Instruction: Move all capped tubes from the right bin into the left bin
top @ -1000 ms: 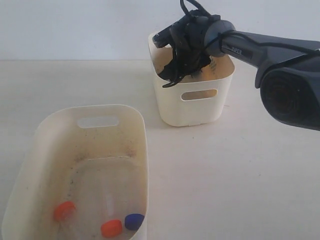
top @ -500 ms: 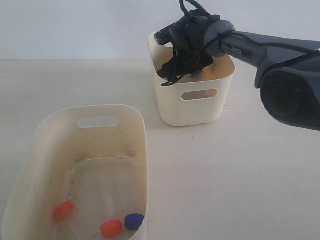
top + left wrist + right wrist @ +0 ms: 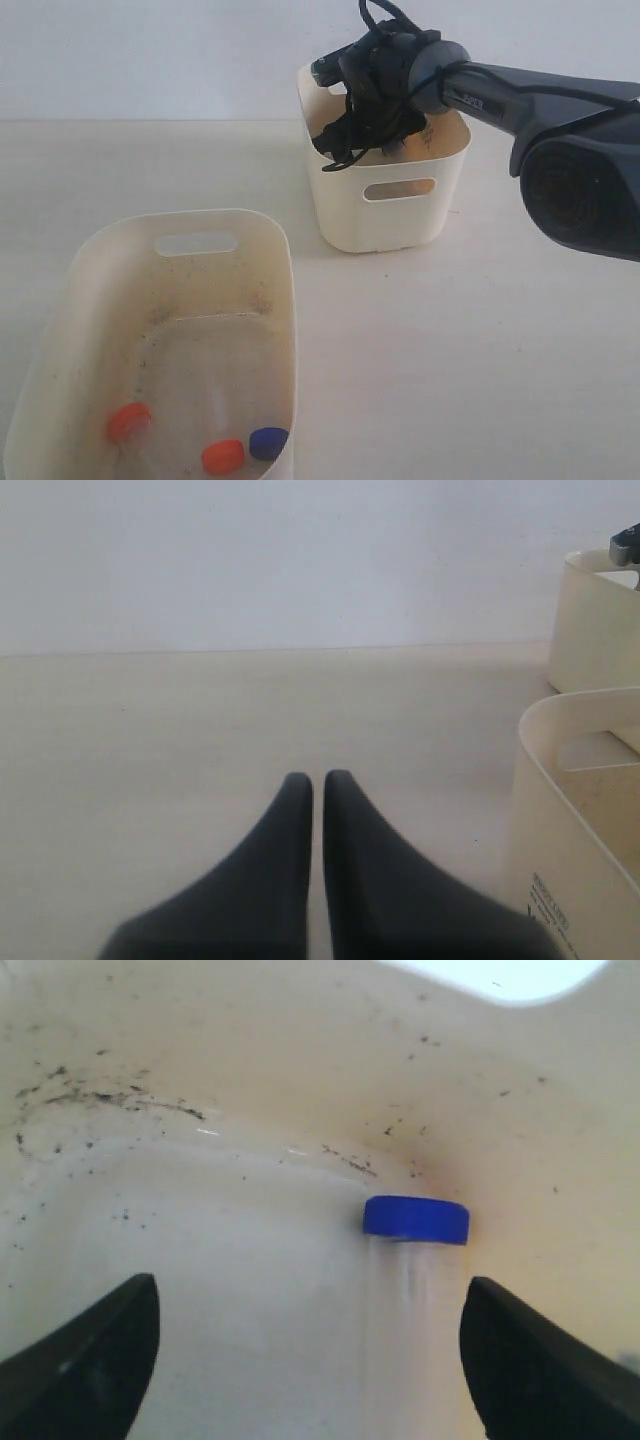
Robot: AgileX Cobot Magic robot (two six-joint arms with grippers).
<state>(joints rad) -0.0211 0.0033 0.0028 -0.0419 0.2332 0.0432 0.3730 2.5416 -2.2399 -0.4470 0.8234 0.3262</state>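
Within the right bin point(image 3: 385, 220), right arm point(image 3: 520, 95) angled down, right fingers point(image 3: 80, 1360) spread around blue-capped tube point(image 3: 415, 1220), left fingers point(image 3: 285, 880) closed.

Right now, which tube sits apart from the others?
The blue-capped tube in the small right bin, by the right gripper. The other three lie in the wide left bin: two orange caps, one blue cap.

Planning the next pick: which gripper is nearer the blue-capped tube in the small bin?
Right. Right gripper open inside the small bin, facing the blue-capped tube; left gripper shut outside the wide bin.
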